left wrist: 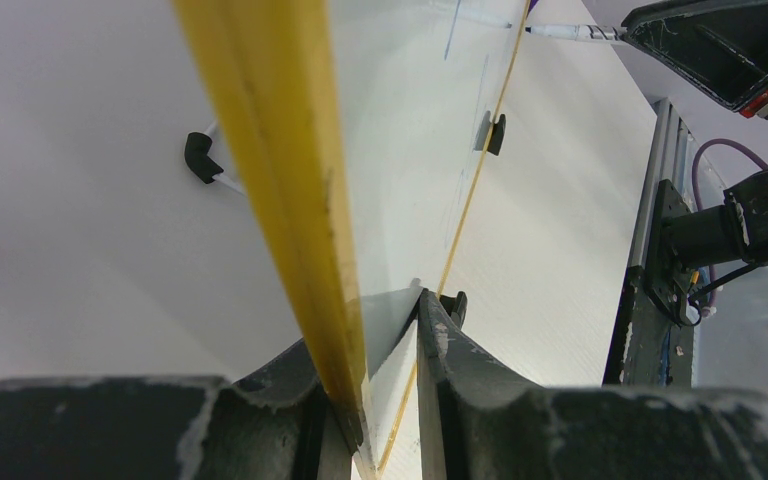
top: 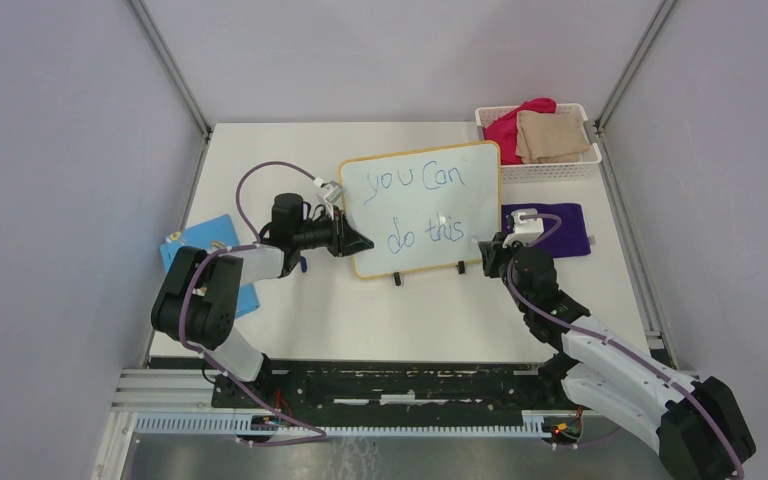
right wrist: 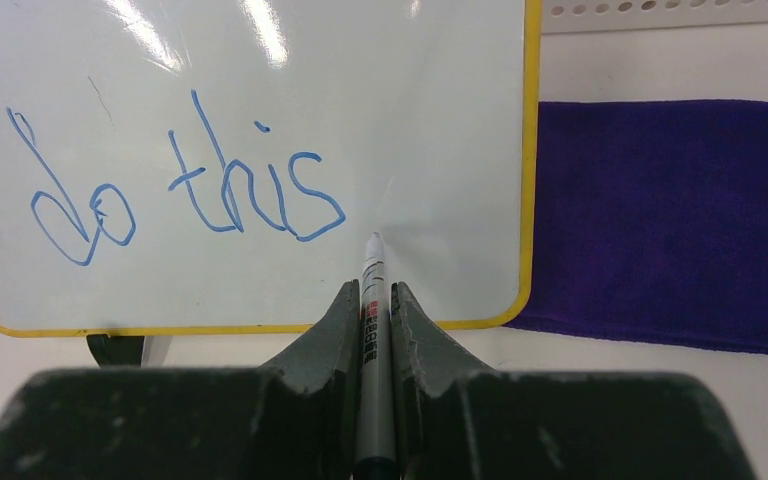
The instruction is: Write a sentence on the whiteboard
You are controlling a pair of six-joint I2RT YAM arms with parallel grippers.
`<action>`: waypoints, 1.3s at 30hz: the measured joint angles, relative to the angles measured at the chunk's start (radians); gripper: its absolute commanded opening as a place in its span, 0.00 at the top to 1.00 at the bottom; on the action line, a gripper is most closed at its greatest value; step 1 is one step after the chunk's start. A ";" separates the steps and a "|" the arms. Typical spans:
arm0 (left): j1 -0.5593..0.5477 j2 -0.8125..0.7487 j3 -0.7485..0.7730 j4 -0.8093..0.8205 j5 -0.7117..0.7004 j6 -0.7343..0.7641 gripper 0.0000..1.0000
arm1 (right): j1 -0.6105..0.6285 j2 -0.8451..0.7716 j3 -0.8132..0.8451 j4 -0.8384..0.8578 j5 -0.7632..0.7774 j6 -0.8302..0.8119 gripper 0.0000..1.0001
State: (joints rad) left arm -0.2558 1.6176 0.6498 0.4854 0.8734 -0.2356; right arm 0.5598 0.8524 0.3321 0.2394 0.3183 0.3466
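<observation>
The left gripper (left wrist: 388,335) pinches the glossy yellow-rimmed whiteboard (top: 430,150) at nine o'clock, likely steadying it. The right gripper (right wrist: 371,292) clamps a slim white marker (right wrist: 372,262) at four o'clock of the blue handwritten sentence (top: 420,207).

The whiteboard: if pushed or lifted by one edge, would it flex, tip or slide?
Probably stiff: the whiteboard looks flat though the left gripper clamps only its rim. Likely light and tippy, resting on two small black feet. Its glossy face may let fingers slip.

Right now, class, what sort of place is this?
Probably a robot test cell: a left arm and right arm bolted at a white table, plain grey walls around it, and a small whiteboard.
</observation>
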 measured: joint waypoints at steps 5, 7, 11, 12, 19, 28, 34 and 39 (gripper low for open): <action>0.000 0.000 0.000 0.000 0.000 0.000 0.98 | 0.000 0.000 0.000 0.000 0.000 -0.003 1.00; 0.000 0.000 0.000 0.000 0.000 0.000 0.98 | 0.000 0.000 0.000 0.000 0.000 -0.003 1.00; 0.000 0.000 0.000 0.000 0.000 0.000 0.98 | 0.000 0.000 0.000 0.000 0.000 -0.003 1.00; 0.000 0.000 0.000 0.000 0.000 0.000 0.98 | 0.000 0.000 0.000 0.000 0.000 -0.003 1.00; 0.000 0.000 0.000 0.000 0.000 0.000 0.98 | 0.000 0.012 0.000 0.015 0.001 -0.003 1.00; 0.000 0.000 0.000 0.000 0.000 0.000 0.98 | 0.000 0.044 0.000 0.035 0.002 -0.003 1.00; 0.000 0.000 0.000 0.000 -0.001 0.000 0.98 | 0.000 0.049 0.000 0.039 0.004 -0.003 1.00; -0.002 0.001 0.002 0.000 -0.002 0.000 0.98 | 0.000 0.055 0.000 0.044 0.008 -0.003 1.00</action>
State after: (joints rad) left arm -0.2577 1.6188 0.6521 0.4850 0.8715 -0.2359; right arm 0.5598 0.9070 0.3321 0.2832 0.3260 0.3435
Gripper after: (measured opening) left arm 0.306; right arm 0.171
